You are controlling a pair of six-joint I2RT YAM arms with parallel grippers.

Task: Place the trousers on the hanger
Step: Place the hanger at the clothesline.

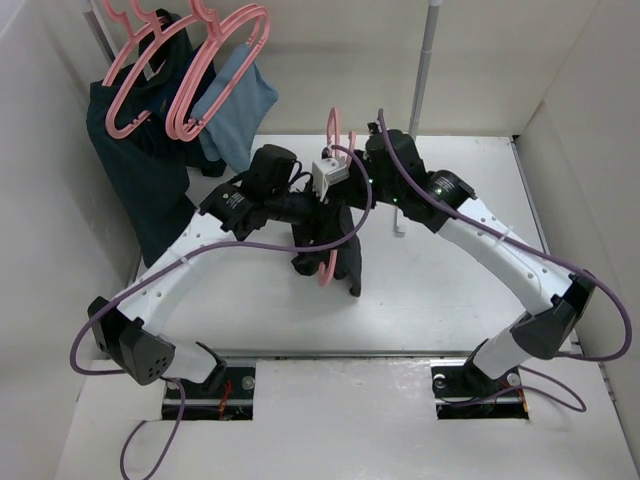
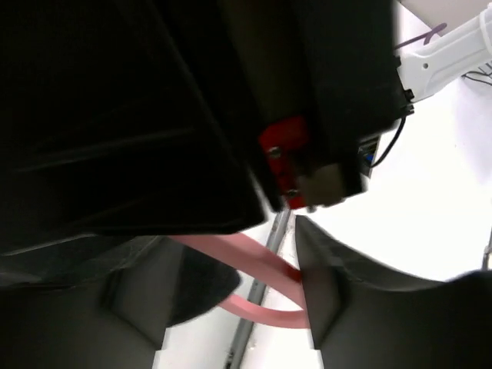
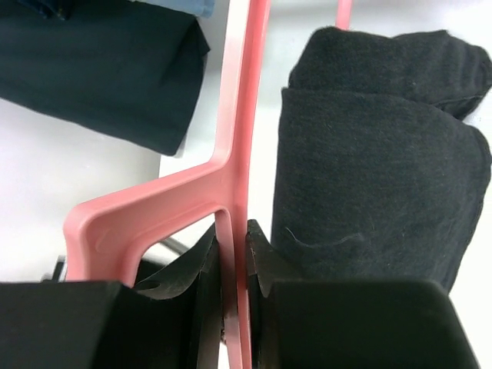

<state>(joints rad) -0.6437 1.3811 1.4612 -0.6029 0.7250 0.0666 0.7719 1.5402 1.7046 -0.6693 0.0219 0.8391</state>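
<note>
The pink hanger (image 1: 328, 262) stands upright over the middle of the table, its hook (image 1: 332, 125) on top. My right gripper (image 1: 342, 172) is shut on a thin bar of the hanger (image 3: 233, 300). The black trousers (image 1: 342, 250) hang folded over the hanger's lower part, and in the right wrist view they (image 3: 377, 177) sit just right of my jaws. My left gripper (image 1: 303, 213) is at the trousers' left side. In the left wrist view its jaws (image 2: 231, 242) stand wide apart, with the hanger's bars (image 2: 254, 265) and a dark fold of fabric (image 2: 204, 284) between them.
Several more pink hangers (image 1: 150, 70) hang at the back left, above a dark teal garment (image 1: 140, 180) and a light blue one (image 1: 238, 105). A white pole (image 1: 425, 60) stands at the back. White walls (image 1: 590, 150) close in both sides of the table.
</note>
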